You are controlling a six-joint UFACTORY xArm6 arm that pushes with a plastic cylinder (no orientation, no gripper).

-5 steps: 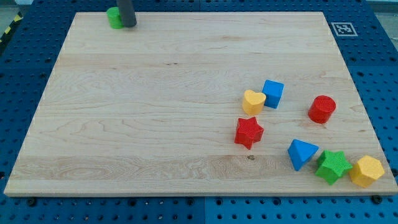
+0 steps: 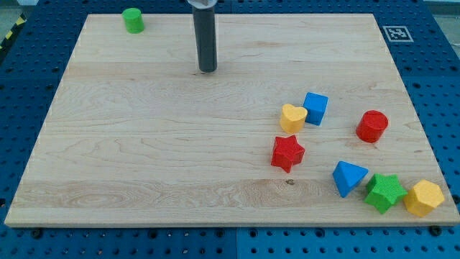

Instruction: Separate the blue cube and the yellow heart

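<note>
Now | tip [image 2: 207,70] bare, no jaws | blue cube [image 2: 315,108] touching yellow heart [image 2: 292,117], well right | wedge between them.

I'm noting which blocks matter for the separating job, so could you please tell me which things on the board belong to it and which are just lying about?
Belonging to the job:
- blue cube
- yellow heart, touching the cube
- my tip, up-left of both, touching neither

Just lying about:
- green cylinder
- red star
- red cylinder
- blue pyramid-like block
- green star
- yellow hexagonal block
</note>
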